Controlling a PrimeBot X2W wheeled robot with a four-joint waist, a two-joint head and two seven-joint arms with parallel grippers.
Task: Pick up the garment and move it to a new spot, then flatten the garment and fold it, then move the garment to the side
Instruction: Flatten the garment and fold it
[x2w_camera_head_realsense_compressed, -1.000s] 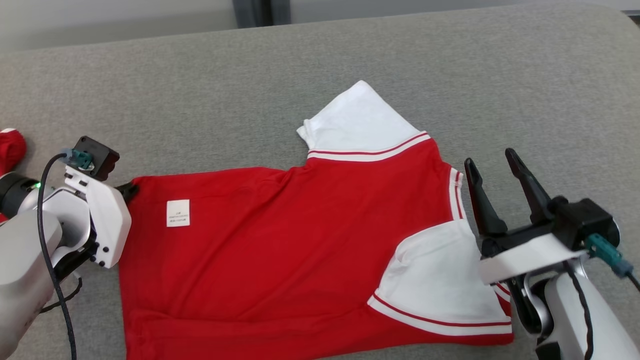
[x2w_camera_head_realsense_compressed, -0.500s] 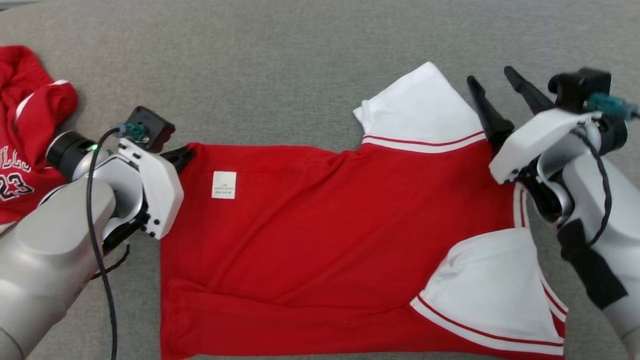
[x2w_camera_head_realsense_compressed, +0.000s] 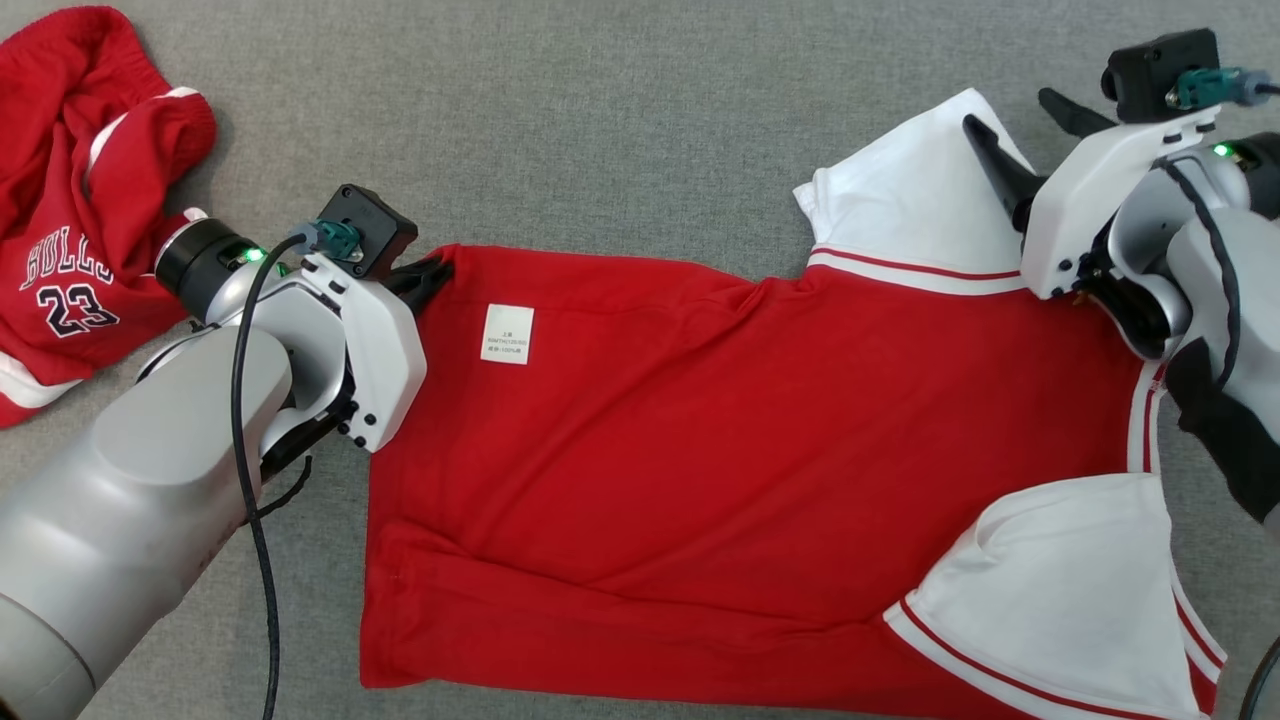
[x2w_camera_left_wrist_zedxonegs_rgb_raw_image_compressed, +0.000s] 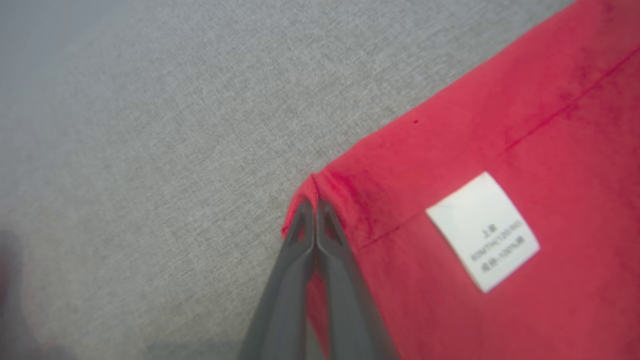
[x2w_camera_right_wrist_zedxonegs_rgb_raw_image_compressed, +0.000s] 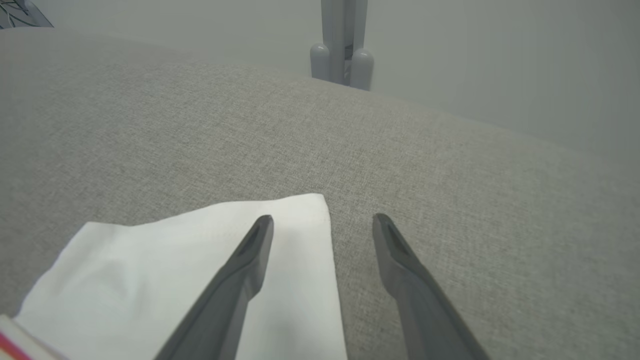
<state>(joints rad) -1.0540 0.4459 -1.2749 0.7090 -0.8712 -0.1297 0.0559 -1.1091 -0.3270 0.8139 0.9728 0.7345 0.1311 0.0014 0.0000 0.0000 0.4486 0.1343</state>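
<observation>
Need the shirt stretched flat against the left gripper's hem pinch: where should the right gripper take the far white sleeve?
Grip the white sleeve at its free outer corner, right gripper descending from the bare cushion side: it lies flat, its edge between the open fingers.

head: overhead, looking down | wrists: close, low | shared: garment (x2w_camera_head_realsense_compressed: 700, 450)

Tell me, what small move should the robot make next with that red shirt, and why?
Probably lower the open right gripper and pinch the white sleeve edge it straddles: the left gripper clamps the shirt corner, so both could pull it flat.
</observation>
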